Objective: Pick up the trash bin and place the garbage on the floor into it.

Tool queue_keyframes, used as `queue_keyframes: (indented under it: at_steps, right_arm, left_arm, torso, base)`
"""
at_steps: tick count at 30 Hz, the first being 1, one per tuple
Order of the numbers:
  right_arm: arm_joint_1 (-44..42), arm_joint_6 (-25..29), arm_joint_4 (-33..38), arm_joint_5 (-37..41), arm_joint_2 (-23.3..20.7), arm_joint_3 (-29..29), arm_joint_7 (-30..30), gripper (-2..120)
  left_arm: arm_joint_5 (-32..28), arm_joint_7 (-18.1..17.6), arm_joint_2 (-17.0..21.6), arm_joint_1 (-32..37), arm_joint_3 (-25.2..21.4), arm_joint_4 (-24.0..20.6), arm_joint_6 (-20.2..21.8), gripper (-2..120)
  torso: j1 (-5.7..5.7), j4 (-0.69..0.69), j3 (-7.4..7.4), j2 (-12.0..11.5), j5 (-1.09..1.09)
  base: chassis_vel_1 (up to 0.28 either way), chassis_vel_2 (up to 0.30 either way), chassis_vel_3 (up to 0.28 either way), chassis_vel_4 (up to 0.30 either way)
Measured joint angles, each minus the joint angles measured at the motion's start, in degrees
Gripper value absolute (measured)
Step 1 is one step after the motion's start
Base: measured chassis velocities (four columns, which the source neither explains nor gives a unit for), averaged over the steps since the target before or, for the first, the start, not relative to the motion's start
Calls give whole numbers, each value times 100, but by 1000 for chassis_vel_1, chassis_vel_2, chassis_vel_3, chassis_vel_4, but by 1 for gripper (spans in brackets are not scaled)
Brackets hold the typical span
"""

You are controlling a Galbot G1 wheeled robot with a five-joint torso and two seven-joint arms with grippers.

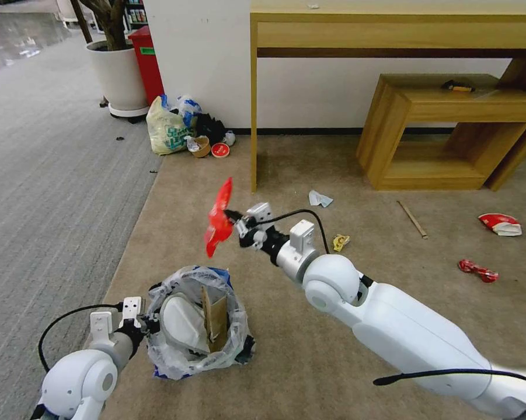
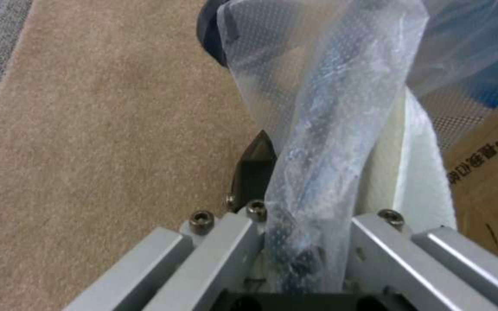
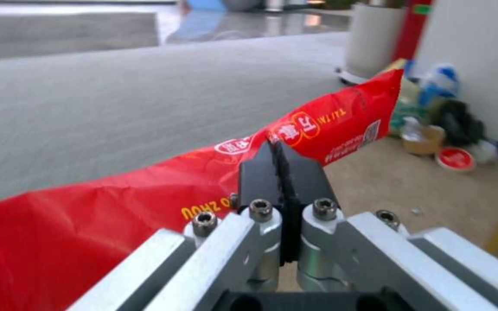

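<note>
Left gripper (image 1: 149,322), frame's lower left, jaws clamped on trash bin (image 1: 197,322) rim; slipper, cardboard already inside. Right gripper (image 1: 232,217) pinches red wrapper (image 1: 219,219) above it. Several scraps remain on floor (image 1: 344,326).

An office-like interior, staged with litter: grey ribbed carpet (image 1: 52,163) meets a beige-brown floor (image 1: 309,361) along a plain white wall (image 1: 198,52); a long wooden desk (image 1: 391,29) stands against that wall, a low wooden shelf unit (image 1: 443,128) tucked beneath it; a large potted plant in a white tub (image 1: 118,76) sits beside a red bin (image 1: 146,61); a polished corridor floor (image 3: 249,26) stretches beyond.
</note>
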Motion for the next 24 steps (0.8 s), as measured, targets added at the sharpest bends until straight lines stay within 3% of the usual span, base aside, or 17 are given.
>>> queue_keyframes:
  at_steps: [16, 24]
  right_arm:
    - [214, 596, 213, -933, -490, -615, -1212, 0]
    - [254, 1292, -120, -1696, -629, -754, -1822, 0]
  left_arm:
    - [-5, 65, 15, -134, 56, 175, -1, 0]
    - [-3, 86, 15, -180, 82, 205, -1, 0]
  torso:
    - [0, 0, -1, 0, 1]
    - [0, 0, 0, 0, 1]
  base:
    - [0, 0, 0, 0]
    - [0, 0, 0, 0]
